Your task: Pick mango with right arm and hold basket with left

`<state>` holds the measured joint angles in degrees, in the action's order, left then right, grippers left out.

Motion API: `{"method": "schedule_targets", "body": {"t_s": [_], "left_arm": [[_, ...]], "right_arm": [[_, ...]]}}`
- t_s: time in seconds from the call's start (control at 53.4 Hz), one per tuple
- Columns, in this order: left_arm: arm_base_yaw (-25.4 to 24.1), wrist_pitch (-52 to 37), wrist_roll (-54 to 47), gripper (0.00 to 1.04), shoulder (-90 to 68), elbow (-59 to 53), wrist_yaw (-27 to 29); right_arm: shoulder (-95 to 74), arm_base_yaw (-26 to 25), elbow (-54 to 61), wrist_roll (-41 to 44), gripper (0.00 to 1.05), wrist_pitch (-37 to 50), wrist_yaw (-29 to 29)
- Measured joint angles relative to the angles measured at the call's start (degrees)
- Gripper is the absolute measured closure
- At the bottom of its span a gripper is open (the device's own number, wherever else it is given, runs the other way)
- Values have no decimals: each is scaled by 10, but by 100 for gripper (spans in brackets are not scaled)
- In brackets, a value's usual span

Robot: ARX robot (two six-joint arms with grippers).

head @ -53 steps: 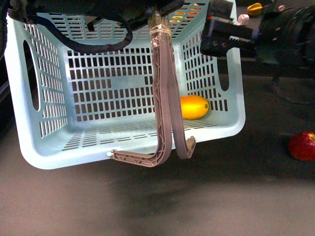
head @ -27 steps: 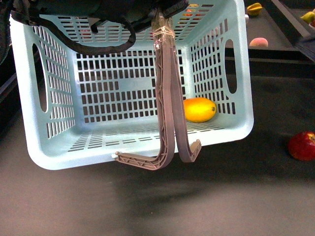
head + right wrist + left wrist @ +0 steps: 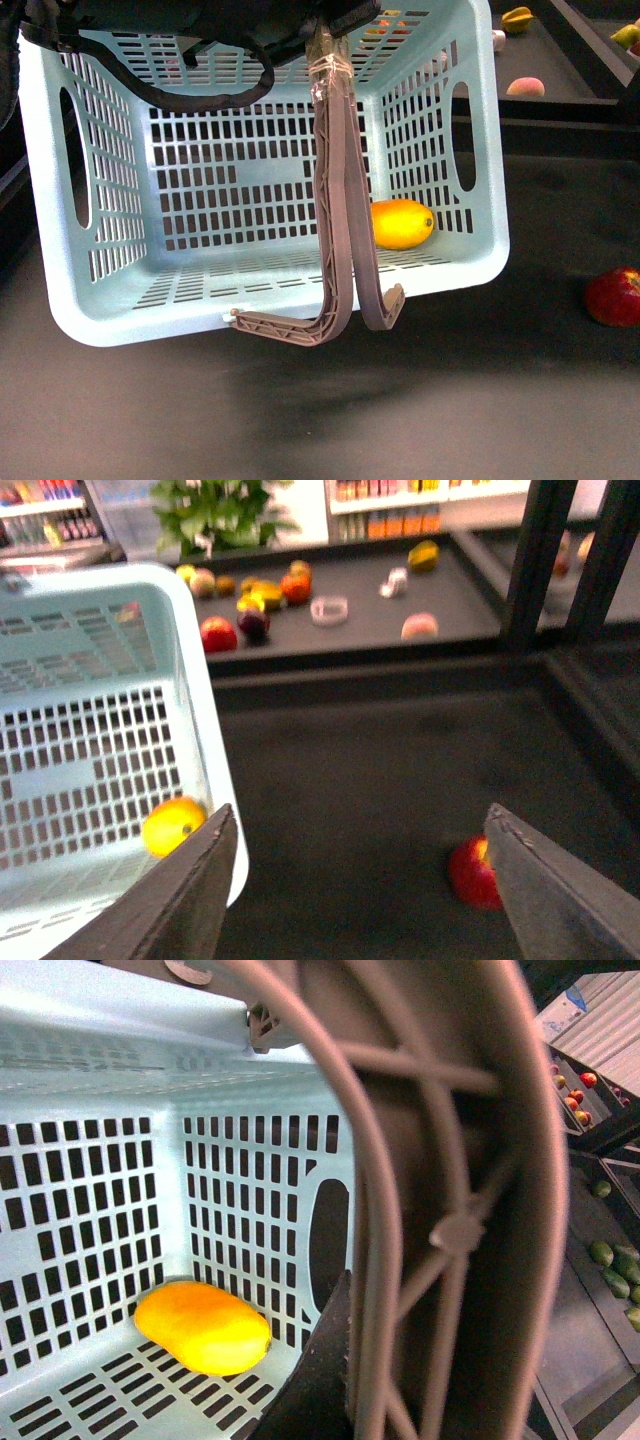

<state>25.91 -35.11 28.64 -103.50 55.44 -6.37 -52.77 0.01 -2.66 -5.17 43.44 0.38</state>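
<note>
The light blue basket (image 3: 250, 150) hangs tilted above the dark table, its open side toward the front camera. My left gripper (image 3: 325, 40) is shut on its two grey-brown handles (image 3: 335, 220) at the top edge of the front view. In the left wrist view the handles (image 3: 450, 1210) fill the frame beside a dark finger (image 3: 320, 1380). The yellow-orange mango (image 3: 400, 223) lies inside the basket in the lower right corner, and it also shows in both wrist views (image 3: 200, 1327) (image 3: 172, 825). My right gripper (image 3: 360, 815) is open and empty, outside the basket's wall (image 3: 215, 780), over the table.
A red apple (image 3: 614, 297) lies on the table to the right of the basket, also in the right wrist view (image 3: 472, 872). A raised dark tray at the back holds several fruits, among them a peach (image 3: 525, 85) and a yellow fruit (image 3: 517, 17). Dark posts (image 3: 535, 560) stand at right.
My right arm, at the upper right of the front view a second ago, has left that view. The basket has swung slightly; the mango stays in its corner.
</note>
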Motion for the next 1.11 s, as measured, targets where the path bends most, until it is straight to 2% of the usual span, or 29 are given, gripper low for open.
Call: {"method": "schedule_targets", "body": {"t_s": [0.056, 0.094, 0.169, 0.319, 0.394, 1.106], "left_arm": [[0, 0, -1, 99, 0, 0, 2], [0, 0, -1, 99, -1, 0, 2], [0, 0, 0, 99, -1, 0, 1], [0, 0, 0, 99, -1, 0, 2], [0, 0, 0, 99, -1, 0, 2], [0, 0, -1, 99, -1, 0, 2]], "right_arm": [[15, 0, 8, 16, 39, 26, -1], [40, 0, 8, 27, 48, 25, -2], [87, 0, 16, 40, 66, -11, -2], [152, 0, 21, 47, 94, -70, -3], [176, 0, 22, 48, 104, -91, -3], [360, 0, 23, 50, 103, -265, -4]]}}
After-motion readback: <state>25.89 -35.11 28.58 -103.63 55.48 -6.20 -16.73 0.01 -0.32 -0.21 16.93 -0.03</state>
